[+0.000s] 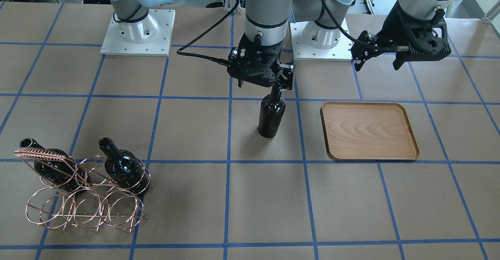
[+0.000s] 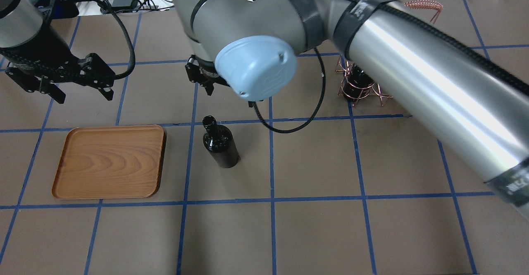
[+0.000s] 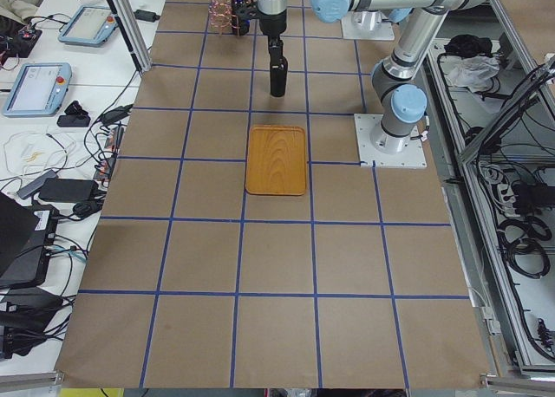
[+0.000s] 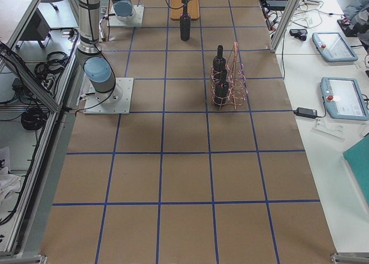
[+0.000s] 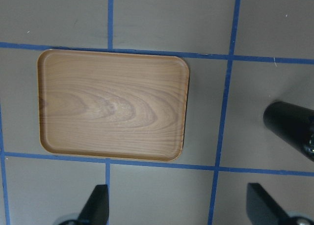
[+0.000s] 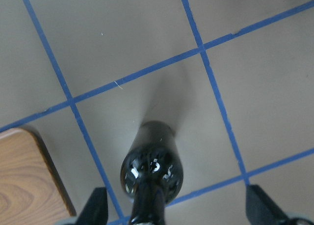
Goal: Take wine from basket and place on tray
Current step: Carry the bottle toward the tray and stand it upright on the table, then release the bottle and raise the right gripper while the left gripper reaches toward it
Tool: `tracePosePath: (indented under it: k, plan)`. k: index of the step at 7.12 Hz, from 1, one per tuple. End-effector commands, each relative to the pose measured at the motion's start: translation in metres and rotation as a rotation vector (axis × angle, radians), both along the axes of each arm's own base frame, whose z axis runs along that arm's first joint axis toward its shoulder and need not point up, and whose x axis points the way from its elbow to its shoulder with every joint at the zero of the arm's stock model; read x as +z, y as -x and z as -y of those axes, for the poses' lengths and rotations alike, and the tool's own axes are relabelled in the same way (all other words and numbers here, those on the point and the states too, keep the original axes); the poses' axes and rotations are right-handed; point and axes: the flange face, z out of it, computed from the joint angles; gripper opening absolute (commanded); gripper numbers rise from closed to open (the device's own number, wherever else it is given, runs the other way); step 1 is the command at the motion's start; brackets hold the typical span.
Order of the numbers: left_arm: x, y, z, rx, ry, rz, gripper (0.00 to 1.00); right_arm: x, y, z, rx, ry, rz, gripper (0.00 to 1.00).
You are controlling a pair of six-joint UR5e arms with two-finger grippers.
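Two fingers [image 6: 98, 208] of the right end effector [image 6: 180, 205] stand spread and released on either side of the wine's [image 1: 271, 115] neck. The wine stands upright on the table [image 1: 265, 205], just beside the tray [image 1: 369, 131]. The left end effector [image 5: 180, 205] hangs released above the tray. Two more bottles [image 1: 125, 170] sit in the basket [image 1: 86, 209], well apart.

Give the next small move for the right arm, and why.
Probably raise the right pincer straight up, clear of the neck. It is open, the wine bottle stands upright by itself beside the tray, not on it, and the open left pincer hovers over the tray.
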Motion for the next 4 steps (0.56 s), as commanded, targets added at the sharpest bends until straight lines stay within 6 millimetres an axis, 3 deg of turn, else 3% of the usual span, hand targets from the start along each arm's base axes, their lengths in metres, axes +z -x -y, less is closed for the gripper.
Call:
tracePosePath:
  k: [1, 3, 4]
  plan:
    - [0.000, 0.060, -0.011, -0.014, 0.008, 0.001, 1.00, 0.029, 0.099, 0.032, 0.164, -0.035, -0.028, 1.00]
    - [-0.013, 0.133, -0.026, -0.150, 0.014, 0.004, 1.00, 0.037, 0.197, 0.058, 0.275, -0.081, -0.026, 1.00]
    - [-0.031, 0.160, -0.033, -0.169, 0.025, 0.005, 1.00, 0.044, 0.244, 0.064, 0.323, -0.076, -0.024, 1.00]
